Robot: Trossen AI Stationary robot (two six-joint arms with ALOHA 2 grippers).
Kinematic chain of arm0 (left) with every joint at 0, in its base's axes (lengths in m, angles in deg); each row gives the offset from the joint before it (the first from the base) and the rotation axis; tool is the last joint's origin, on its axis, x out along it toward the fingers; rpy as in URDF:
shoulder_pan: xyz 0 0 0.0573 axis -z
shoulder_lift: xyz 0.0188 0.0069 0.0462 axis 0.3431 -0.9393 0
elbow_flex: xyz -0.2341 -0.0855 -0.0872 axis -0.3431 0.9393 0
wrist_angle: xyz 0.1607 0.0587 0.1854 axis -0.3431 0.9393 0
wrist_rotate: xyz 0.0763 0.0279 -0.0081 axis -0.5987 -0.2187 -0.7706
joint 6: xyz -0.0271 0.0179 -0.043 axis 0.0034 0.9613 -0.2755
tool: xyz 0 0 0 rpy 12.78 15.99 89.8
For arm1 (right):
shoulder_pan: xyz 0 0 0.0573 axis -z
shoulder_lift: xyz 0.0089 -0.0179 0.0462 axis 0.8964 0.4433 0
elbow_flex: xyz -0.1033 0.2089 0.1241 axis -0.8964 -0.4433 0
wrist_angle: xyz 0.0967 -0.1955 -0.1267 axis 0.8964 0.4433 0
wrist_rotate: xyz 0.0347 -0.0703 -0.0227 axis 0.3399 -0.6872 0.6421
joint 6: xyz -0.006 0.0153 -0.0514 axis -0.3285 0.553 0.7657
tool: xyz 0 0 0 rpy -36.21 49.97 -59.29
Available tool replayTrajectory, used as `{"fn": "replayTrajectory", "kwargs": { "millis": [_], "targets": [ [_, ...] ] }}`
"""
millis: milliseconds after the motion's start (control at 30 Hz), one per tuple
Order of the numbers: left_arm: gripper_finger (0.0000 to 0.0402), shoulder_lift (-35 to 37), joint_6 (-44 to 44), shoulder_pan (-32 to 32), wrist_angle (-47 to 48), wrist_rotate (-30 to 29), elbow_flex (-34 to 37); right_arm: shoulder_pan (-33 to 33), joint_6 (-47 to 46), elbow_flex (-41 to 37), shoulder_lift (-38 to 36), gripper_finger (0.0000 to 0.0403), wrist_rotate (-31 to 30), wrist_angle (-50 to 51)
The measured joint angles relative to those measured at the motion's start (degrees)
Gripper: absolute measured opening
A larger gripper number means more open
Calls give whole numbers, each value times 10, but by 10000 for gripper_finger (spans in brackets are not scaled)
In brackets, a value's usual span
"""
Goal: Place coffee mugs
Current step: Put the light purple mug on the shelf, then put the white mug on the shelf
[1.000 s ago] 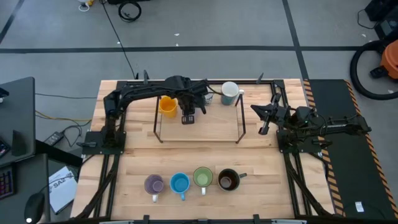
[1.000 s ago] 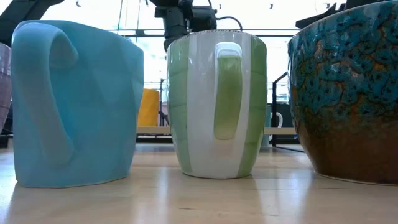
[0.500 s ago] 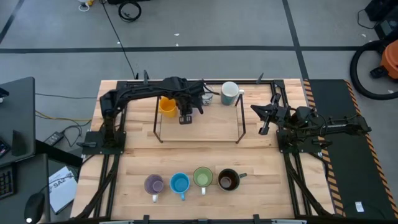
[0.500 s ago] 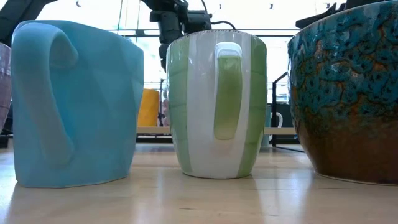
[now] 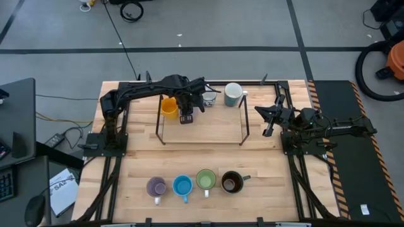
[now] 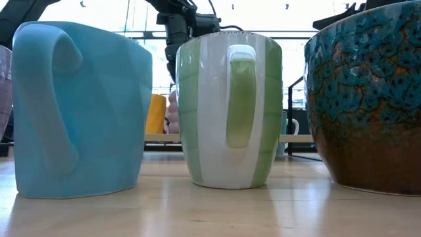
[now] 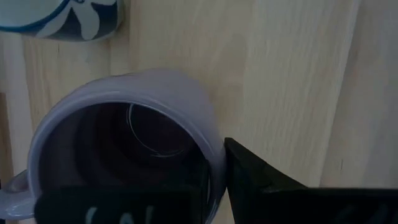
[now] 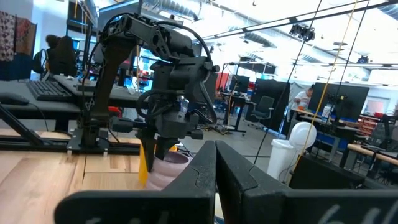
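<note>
Currently setting down a small pale lavender ceramic mug (image 7: pixel 124 155) inside the thin dark wire frame (image 5: pixel 243 129) at the table's twelve o'clock, left gripper (image 5: pixel 185 118) pinching the mug's rim, one dark finger inside the cup and one outside per the left wrist view. Mug appears low over, perhaps already touching, the light wooden raised shelf; contact hard to confirm from these angles. Squat orange ceramic mug (image 5: pixel 168 106) just beside it toward nine o'clock, white mug with blue floral pattern (image 5: pixel 209 98) near toward one o'clock, pale white-blue handled mug (image 5: pixel 233 93) further toward three o'clock along the back edge. Waiting at six o'clock in a row: purple mug (image 5: pixel 156 186), bright blue mug (image 5: pixel 182 185), green-and-white striped mug (image 5: pixel 206 180), dark brown-black glazed mug (image 5: pixel 231 182). Right gripper (image 5: pixel 268 126) idle at the table's three o'clock side, fingers pressed together, nothing held. Next, judging by the layout: confirm the mug rests flat, spread the fingers, lift straight up clear of the rim without nudging the orange neighbour, then reach toward six o'clock for another mug.
</note>
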Motion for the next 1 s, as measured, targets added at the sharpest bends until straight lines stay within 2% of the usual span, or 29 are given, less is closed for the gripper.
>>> {"fn": "replayTrajectory", "kwargs": {
  "millis": [267, 700, 833, 1000],
  "targets": [
    [58, 0, -9, 0, 4, 0, 0, 0, 0, 0, 0, 9, 0, 0],
    [144, 0, -11, 0, 5, 0, -1, 0, 1, 0, 0, 9, 0, -3],
    [165, 0, -11, 1, 21, -6, -25, 0, 0, 0, 0, 9, 0, -3],
    [171, 1, -17, 1, 51, -12, -81, 0, 0, 0, 0, 9, 0, -4]
  ]
}}
